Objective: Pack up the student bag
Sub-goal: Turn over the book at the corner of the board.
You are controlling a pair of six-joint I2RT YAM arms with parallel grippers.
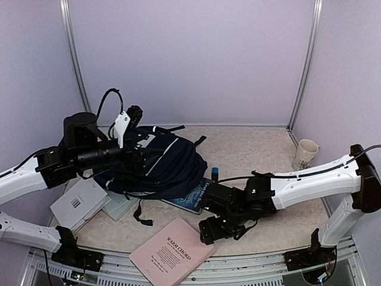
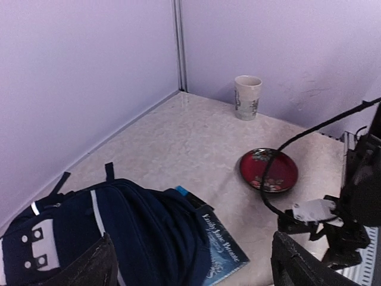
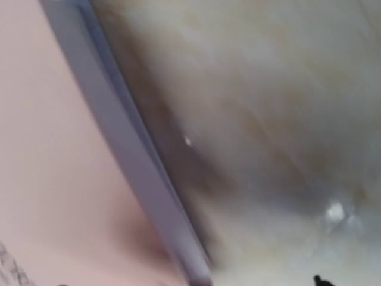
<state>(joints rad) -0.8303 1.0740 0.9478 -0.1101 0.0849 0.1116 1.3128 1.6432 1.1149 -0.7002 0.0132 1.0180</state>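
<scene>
Two arms are hanging over one unpacked load: we are seeing the large navy fabric backpack with white stripe trim (image 1: 156, 164) lying slumped at the left-centre of the beige marbled tabletop (image 1: 250, 149).

We are finding the left gripper (image 2: 191, 236) hovering over the bag, jaws spread wide and gripping nothing. The right gripper (image 1: 213, 229) is hanging just beside the pink paperback book (image 1: 172, 253) at the near edge, and it is wide open. We are judging book-loading to be the step in hand: the left claw ought to be pinching the bag's upper lip and lifting the mouth before the right slides a book in. We are not finding the bag's opening in any view. The dark blue book (image 2: 220, 253) is lying partly under the bag, the right wrist view is blurring into pink and grey, and the red patterned plate (image 2: 269, 170) is showing only from the left wrist.
</scene>
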